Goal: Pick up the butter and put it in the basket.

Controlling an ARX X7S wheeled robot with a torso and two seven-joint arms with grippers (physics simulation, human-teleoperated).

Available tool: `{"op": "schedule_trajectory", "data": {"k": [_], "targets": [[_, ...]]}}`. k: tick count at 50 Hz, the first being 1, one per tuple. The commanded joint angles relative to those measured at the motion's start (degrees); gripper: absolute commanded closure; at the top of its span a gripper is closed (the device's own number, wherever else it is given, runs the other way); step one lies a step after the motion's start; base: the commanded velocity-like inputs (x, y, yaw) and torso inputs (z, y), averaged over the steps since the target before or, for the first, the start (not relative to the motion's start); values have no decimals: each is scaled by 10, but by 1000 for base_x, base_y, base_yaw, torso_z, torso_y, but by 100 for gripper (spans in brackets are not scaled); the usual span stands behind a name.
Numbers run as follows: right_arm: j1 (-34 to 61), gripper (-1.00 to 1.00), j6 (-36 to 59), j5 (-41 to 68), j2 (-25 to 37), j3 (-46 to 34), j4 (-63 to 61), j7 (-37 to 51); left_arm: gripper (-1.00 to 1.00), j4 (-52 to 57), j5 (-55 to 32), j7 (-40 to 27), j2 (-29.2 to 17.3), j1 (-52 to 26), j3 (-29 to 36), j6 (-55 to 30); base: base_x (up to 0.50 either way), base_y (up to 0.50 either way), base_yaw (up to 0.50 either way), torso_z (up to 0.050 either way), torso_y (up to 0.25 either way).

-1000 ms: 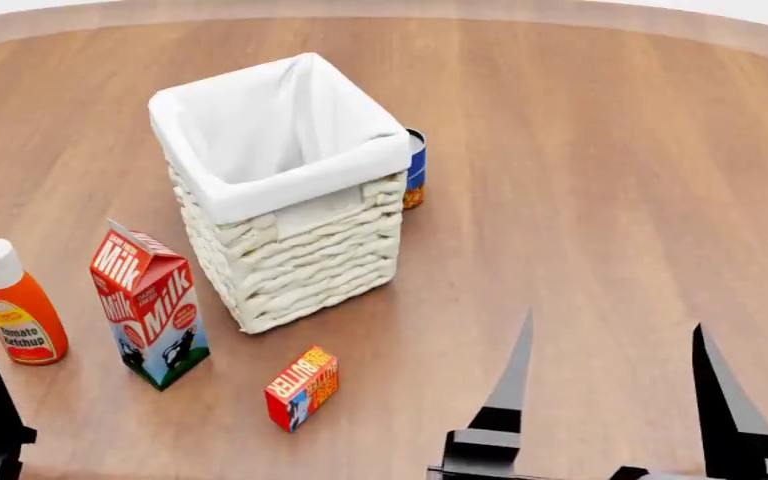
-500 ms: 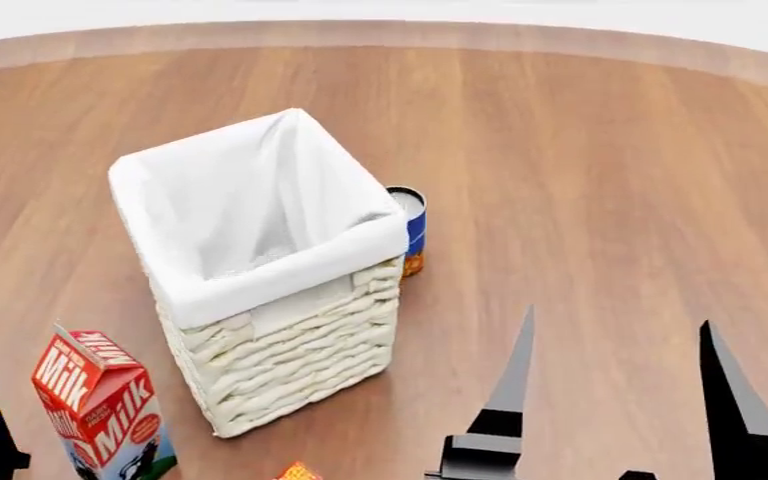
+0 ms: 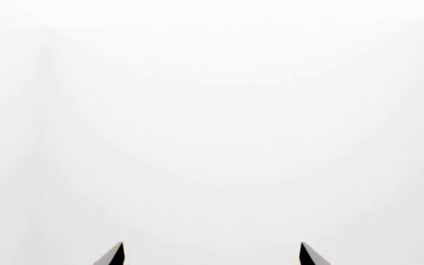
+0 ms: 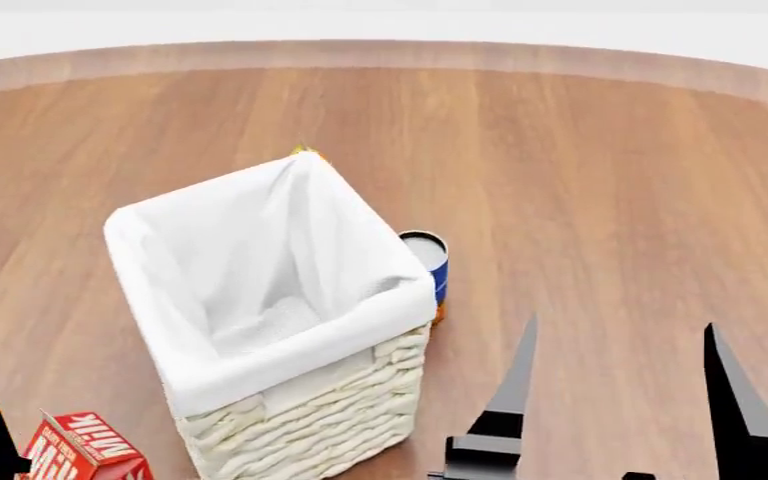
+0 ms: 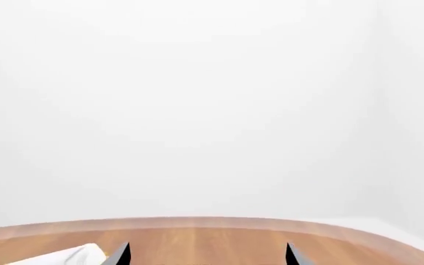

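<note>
Task's barely begun, I'd say. The butter isn't in any view right now; can't tell where it sits, and nothing red-orange shows inside the basket (image 4: pixel 271 330), whose liner looks bare down to the visible bottom. So pick-up and drop are both still to do.

Basket fills the lower-left centre of the head view, cream wicker w/ white cloth folded over the rim. Just beside its right corner stands a blue can (image 4: pixel 430 270), silver top, orange at the base; looks close to touching the wicker, can't confirm. A tiny yellow-green bit (image 4: pixel 303 151) peeks over the far rim, too small to name. Bottom left, the top of the milk carton (image 4: pixel 84 455) is cut by the frame edge.

Right claw (image 4: pixel 618 345): two black fingers at lower right of the head view, spread wide, nothing between them. Its wrist view agrees: tips apart, empty, aimed level across the wood toward a white wall.

Left claw (image 3: pixel 212 253): only two tips at the bottom of its wrist view, set wide apart, holding nothing, facing blank white. In the head view a dark sliver at the far left edge is prob. that arm.

Surface (image 4: pixel 598 170) is brown wood planking, curved paler edge at the top of frame. Room beyond is plain white, featureless.
</note>
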Motion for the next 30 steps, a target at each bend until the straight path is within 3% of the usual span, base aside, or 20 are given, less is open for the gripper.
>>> {"op": "schedule_trajectory", "data": {"k": [1,24,26,30], "targets": [[4,-100,12,-24,21,-32,-5,16,-100,-5,-1,-6,-7,-3,9,11,0,500,0,0,0],[1,-100,-1,7,20,-17,-4,21,-100,-3,-7,-18,-18,-9,20,16,0,499,0,0,0],[13,-100,28,-54,51,-70,-9,41,-100,-4,-7,-19,-19,-10,22,16,0,119,0,0,0],[3,-100,-4,-38,42,-50,4,43,-100,-5,-12,-19,-19,-11,23,21,0,0,0,0,0]]}}
